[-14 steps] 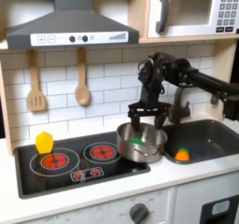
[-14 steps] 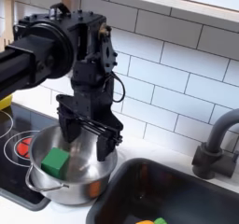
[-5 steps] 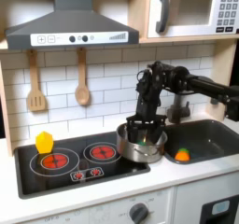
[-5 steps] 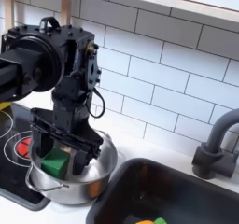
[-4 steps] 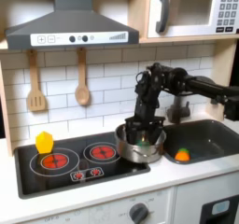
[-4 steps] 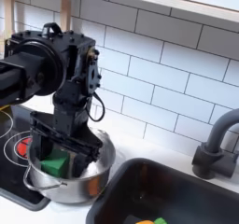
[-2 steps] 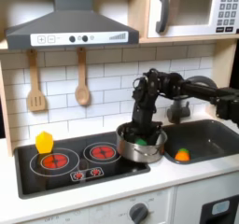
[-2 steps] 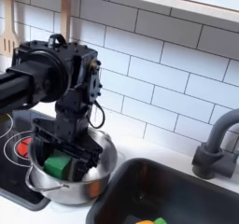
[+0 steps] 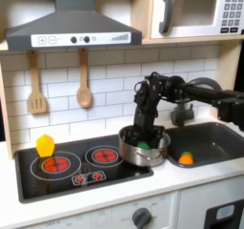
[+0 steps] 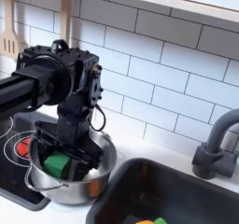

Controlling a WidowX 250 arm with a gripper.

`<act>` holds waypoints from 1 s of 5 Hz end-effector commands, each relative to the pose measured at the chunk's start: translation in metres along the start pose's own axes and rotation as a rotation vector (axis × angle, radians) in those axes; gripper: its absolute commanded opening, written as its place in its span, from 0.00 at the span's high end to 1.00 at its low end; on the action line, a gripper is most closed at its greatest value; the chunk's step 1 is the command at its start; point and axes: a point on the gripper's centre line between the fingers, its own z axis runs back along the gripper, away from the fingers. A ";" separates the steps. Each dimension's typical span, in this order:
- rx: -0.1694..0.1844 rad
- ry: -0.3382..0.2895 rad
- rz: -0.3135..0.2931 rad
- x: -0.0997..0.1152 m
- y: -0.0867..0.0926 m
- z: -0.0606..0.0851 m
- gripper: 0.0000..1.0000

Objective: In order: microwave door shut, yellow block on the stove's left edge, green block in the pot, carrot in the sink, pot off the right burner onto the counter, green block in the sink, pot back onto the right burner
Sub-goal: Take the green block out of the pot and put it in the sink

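Down inside the pot [image 10: 67, 176], pincer [image 10: 63, 161] lowered over the green block [image 10: 59, 164], fingers spread to either side of it and not yet closed on it, as far as the second exterior view showed. Pot [image 9: 144, 147] seen at the right end of the stove [image 9: 38, 180], apparently overhanging its edge toward the bench [image 9: 191, 180]; whether fully off the right burner could not be told.

Steps judged done from the layout:
- Microwave [image 9: 195, 10] door shut.
- Yellow block [image 9: 45, 144] set at the stove's edge on the first exterior view's left.
- Green block resting in the pot.
- Carrot [image 9: 186, 158] lying in the sink [image 9: 224, 137], also glimpsed at the bottom of the second exterior view [image 10: 147, 221].
- Pot slid toward the bench, at least partly.

Step in hand, by judgement: taking the green block out of the pot.

Steps left:
- Closing on the green block and lifting it clear of the pot rim.
- Placing it in the sink beside the carrot.
- Sliding the pot back onto the right burner.
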 end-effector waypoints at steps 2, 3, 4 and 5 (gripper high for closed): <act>-0.003 -0.032 -0.040 0.007 -0.004 0.011 1.00; -0.010 -0.057 -0.083 0.013 -0.012 0.023 1.00; -0.018 -0.090 -0.129 0.020 -0.020 0.035 1.00; -0.030 -0.131 -0.157 0.027 -0.027 0.048 1.00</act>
